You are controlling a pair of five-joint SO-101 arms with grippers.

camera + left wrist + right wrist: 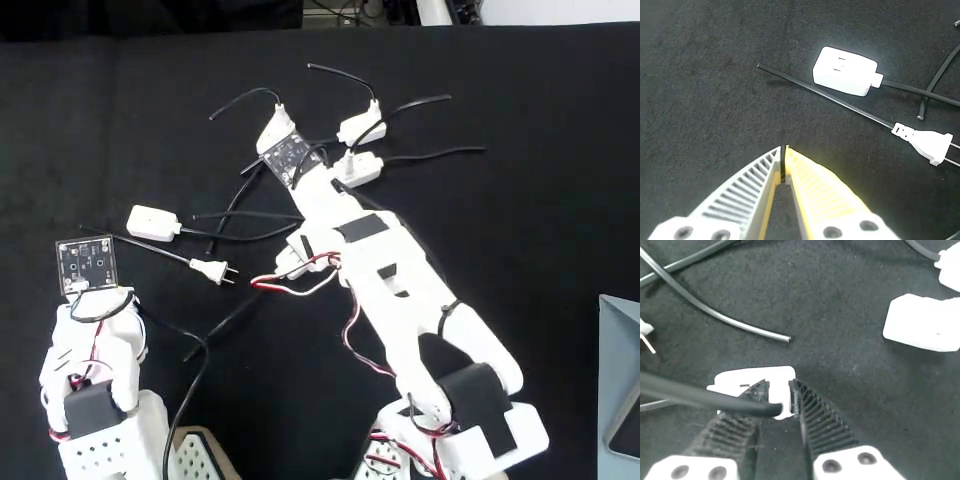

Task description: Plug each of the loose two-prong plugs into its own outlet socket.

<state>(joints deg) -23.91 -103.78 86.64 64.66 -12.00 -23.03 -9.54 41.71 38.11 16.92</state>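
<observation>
Right hand [777, 385]: shut above white socket [735, 377] | left hand [785, 150]: clenched shut over worktop [700, 75] | loose plug [930, 145]: lying just beside second socket [845, 70], not touching

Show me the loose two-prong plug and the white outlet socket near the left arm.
two-prong plug [931, 145]: left wrist view, on its white body.
outlet socket [845, 71]: left wrist view, on its slotted top face.
</observation>
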